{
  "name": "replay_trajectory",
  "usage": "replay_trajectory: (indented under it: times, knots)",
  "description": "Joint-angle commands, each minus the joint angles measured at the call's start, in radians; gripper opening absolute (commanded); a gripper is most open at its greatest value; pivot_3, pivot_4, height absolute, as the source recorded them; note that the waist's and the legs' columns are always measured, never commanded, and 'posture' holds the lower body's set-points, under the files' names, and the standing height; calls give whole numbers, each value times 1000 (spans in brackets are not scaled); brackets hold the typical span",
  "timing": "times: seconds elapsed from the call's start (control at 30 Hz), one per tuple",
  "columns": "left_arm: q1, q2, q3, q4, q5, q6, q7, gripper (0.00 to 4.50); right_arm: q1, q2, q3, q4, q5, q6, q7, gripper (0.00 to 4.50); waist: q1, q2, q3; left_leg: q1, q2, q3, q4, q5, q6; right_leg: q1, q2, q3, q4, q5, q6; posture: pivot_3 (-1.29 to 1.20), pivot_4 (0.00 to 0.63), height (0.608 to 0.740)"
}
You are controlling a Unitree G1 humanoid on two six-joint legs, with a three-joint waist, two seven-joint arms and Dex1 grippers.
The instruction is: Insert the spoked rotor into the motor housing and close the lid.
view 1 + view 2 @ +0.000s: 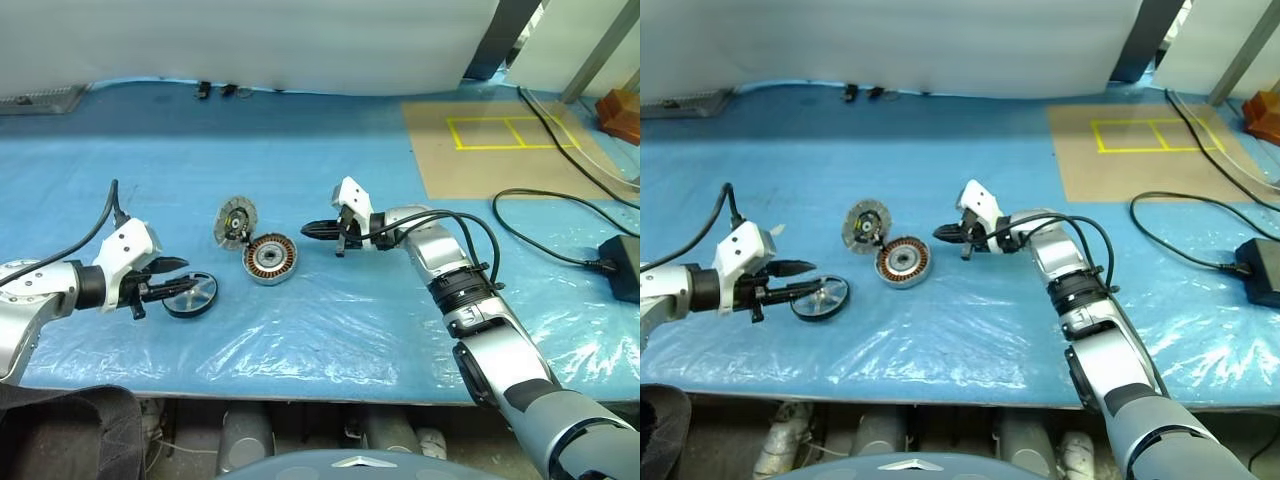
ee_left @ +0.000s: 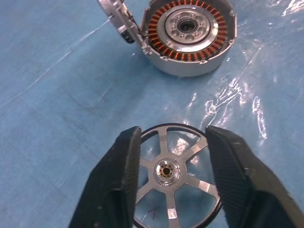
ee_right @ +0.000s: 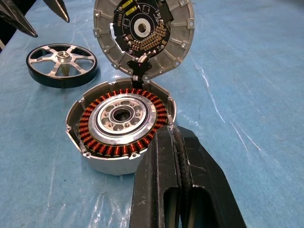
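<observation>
The step in hand seems the pick-up of the spoked rotor (image 1: 190,294), lying on the surface left of the open motor housing (image 1: 270,259): the left tool (image 1: 176,277) hovers above and short of it, fingers apart, and must next come down around it, while the right tool (image 1: 312,230) waits with fingers together.

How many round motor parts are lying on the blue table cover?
3: the spoked rotor below and beyond the left gripper's open fingers, the motor housing at centre, and its lid standing open, hinged on the housing's far-left edge. None seems hidden.
</observation>
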Motion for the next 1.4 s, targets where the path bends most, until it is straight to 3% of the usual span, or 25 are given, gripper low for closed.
replay_trajectory:
  times: [0.03, 0.7, 0.93, 1.37, 1.4]
  knots:
    - [25, 37, -5, -39, 30, 8, 2, 2884, -11, 4, -2, -17, 5, -18, -4, 0, -1, 0, 0, 0, 0, 0, 0, 0, 0, 0, 0, 0, 0, 0, 0, 0, 150, 740]
    - [57, 39, -72, -4, 94, 20, 12, 2884, 12, 6, 14, -20, -17, -48, -26, 0, -1, 0, 0, 0, 0, 0, 0, 0, 0, 0, 0, 0, 0, 0, 0, 0, 150, 740]
    - [56, 33, -96, 25, 107, -7, -1, 607, 9, 8, 13, -27, -16, -49, -26, 0, 0, 0, 0, 0, 0, 0, 0, 0, 0, 0, 0, 0, 0, 0, 0, 0, 150, 740]
    - [67, 29, -57, 19, 72, 1, -8, 607, 0, 18, 13, -7, -18, -66, -37, 0, -3, 0, 0, 0, 0, 0, 0, 0, 0, 0, 0, 0, 0, 0, 0, 0, 150, 740]
    - [69, 25, -51, 15, 66, 6, -5, 777, 1, 19, 15, -6, -20, -68, -37, 0, -3, 0, 0, 1, 0, 0, 0, 0, 0, 0, 0, 0, 0, 0, 0, 0, 150, 740]
